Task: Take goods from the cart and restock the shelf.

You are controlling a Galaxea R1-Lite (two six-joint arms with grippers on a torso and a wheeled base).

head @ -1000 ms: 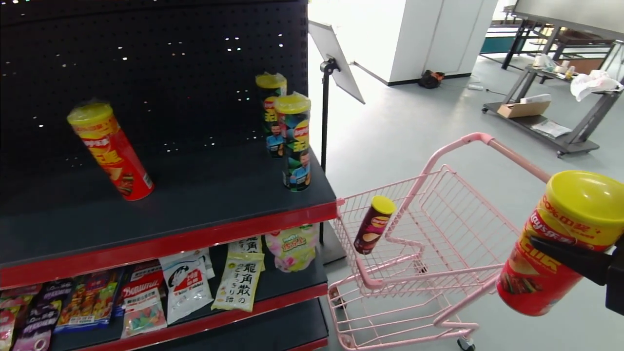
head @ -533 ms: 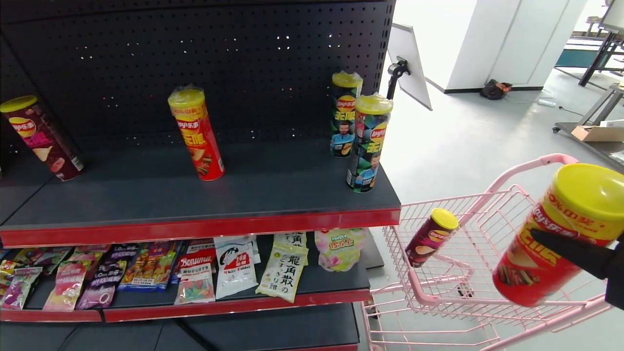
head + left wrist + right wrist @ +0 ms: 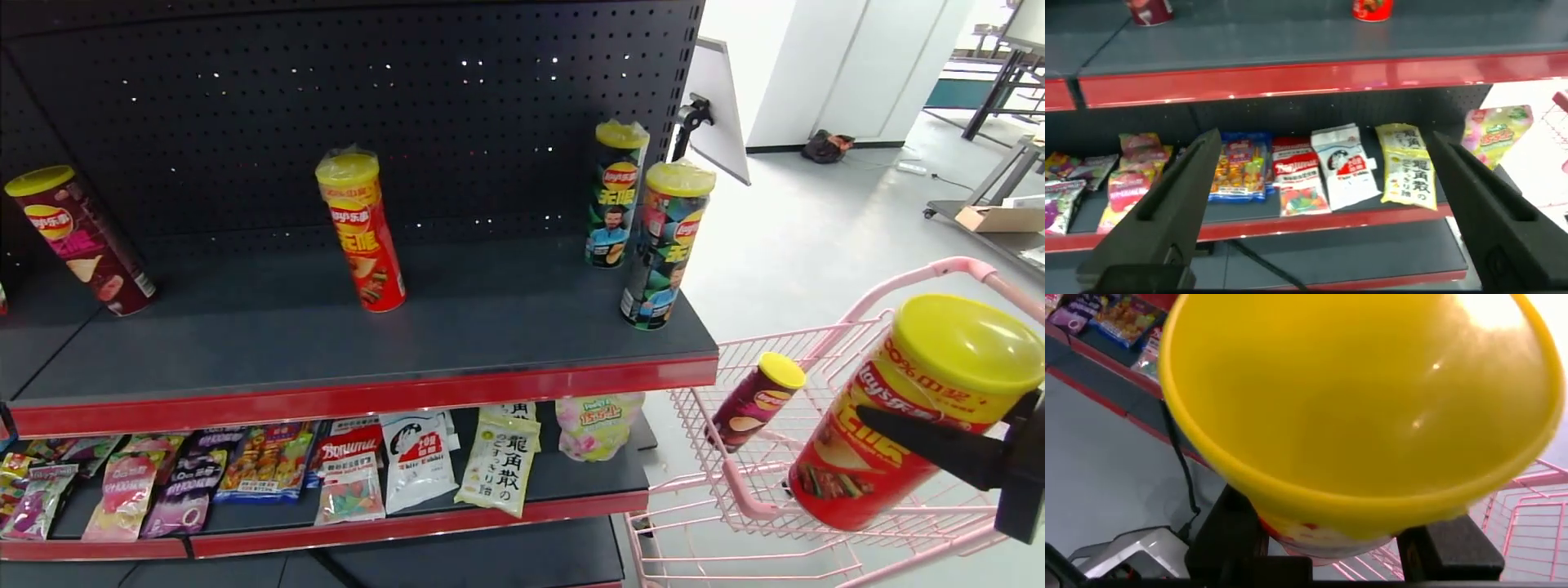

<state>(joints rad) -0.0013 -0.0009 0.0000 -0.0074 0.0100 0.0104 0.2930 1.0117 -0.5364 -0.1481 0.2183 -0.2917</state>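
Note:
My right gripper (image 3: pixel 902 433) is shut on a red chip can (image 3: pixel 890 425) with a yellow lid, held tilted above the pink cart (image 3: pixel 824 343) at the right. The right wrist view looks onto that lid (image 3: pixel 1355 400), with a black finger (image 3: pixel 1233 535) on either side of the can. A maroon can (image 3: pixel 755 400) leans in the cart's corner. On the dark upper shelf (image 3: pixel 490 335) stand a maroon can (image 3: pixel 82 241), a red can (image 3: pixel 363 233) and two dark patterned cans (image 3: pixel 616 196). My left gripper (image 3: pixel 1323 180) is open, facing the lower shelf.
Snack bags (image 3: pixel 326 474) lie in a row on the lower shelf (image 3: pixel 1315 224). A white board on a stand (image 3: pixel 718 106) rises beside the shelf's right end. Open grey floor (image 3: pixel 816 220) lies behind the cart, with a low trolley (image 3: pixel 992 216) far right.
The head view has swung left toward the shelf, bringing the maroon can at its left end into sight. The red can stays in my right gripper.

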